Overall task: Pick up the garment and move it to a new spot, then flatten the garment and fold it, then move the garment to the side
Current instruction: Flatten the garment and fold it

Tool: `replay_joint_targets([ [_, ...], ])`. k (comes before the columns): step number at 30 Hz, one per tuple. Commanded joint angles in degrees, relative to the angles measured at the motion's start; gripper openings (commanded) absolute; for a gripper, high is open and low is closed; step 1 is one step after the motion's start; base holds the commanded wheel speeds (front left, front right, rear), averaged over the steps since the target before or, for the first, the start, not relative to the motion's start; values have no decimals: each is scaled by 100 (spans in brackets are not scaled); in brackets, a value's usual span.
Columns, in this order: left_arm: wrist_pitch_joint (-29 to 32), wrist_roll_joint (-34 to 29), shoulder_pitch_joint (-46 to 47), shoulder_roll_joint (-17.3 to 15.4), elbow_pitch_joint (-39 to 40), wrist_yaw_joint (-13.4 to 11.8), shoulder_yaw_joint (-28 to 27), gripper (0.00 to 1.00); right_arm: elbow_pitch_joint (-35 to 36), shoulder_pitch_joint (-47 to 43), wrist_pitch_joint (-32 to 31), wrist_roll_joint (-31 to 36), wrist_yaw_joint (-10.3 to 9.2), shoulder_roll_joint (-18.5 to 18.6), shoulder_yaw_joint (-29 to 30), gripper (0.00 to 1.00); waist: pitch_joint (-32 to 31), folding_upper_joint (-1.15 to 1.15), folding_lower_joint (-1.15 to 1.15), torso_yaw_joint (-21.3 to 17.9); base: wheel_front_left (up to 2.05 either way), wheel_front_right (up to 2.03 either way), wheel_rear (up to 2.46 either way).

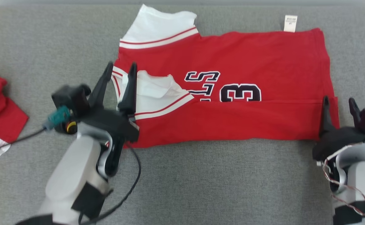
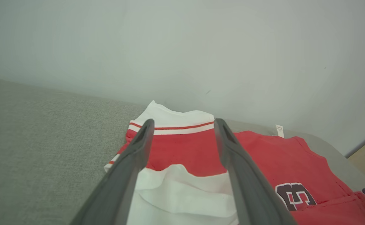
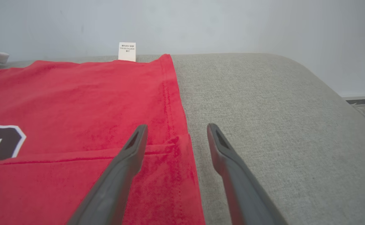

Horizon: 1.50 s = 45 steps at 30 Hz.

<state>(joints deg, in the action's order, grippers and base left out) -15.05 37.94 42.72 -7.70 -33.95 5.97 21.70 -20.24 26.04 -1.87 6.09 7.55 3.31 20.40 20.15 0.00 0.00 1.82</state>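
Red-and-white knit jersey garment, mid-fold: left hand and right hand sit spread, empty, at its ends; far-edge grasp likely next.

Grey woven fabric surface meets a plain pale wall behind.

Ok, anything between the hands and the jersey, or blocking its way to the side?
Nothing visible between either hand and the jersey: left hand and right hand sit open at its two ends. Leftward, another red garment lies in the way.
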Motion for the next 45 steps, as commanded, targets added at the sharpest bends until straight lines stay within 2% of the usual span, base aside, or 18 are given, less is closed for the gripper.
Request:
replay_joint_targets([
  [1, -13, -177, -259, -88, -20, -45, 37, 100, 58, -174, -54, -65, -14, 23, 34, 100, -158, 0, 0, 46, 0, 0, 0],
  [7, 58, -536, -1043, -353, 21, -233, 241, 100, 561, -802, -363, -222, -14, 22, 265, 100, -501, 0, 0, 103, 0, 0, 0],
  [14, 414, -447, -1582, -457, 203, -434, 328, 100, 1057, -1263, -632, -391, -13, -20, 403, 100, -644, 0, 0, 80, 0, 0, 0],
  [24, 1163, -548, -1640, -504, 142, -943, 473, 100, 1455, -1309, -908, -459, -13, -43, 209, 100, -474, 0, 0, -62, 0, 0, 0],
  [25, 1230, -521, -1635, -496, 130, -974, 475, 83, 1477, -1281, -928, -439, -13, -45, 196, 100, -448, 0, 0, -70, 0, 0, 0],
  [27, 1315, -521, -1636, -489, 147, -1020, 502, 14, 1509, -1246, -1024, -405, -13, -47, 161, 100, -396, 0, 0, -79, 0, 0, 0],
  [28, 1342, -532, -1656, -494, 166, -1038, 523, 0, 1514, -1242, -1094, -381, -13, -47, 156, 100, -371, 0, 0, -79, 0, 0, 0],
  [35, 1188, -543, -2013, -557, 389, -1074, 578, 0, 1538, -1269, -1565, -340, -13, -48, 153, 100, -268, 0, 0, -31, 0, 0, 0],
  [40, 1064, -493, -2173, -535, 506, -1088, 592, 0, 1553, -1206, -1631, -265, -13, -47, 215, 100, -202, 0, 0, 47, 0, 0, 0],
  [45, 1023, -473, -2146, -529, 546, -1063, 609, 0, 1268, -1099, -1788, -221, -14, -48, 169, 100, -118, 0, 0, 93, 0, 0, 0],
])
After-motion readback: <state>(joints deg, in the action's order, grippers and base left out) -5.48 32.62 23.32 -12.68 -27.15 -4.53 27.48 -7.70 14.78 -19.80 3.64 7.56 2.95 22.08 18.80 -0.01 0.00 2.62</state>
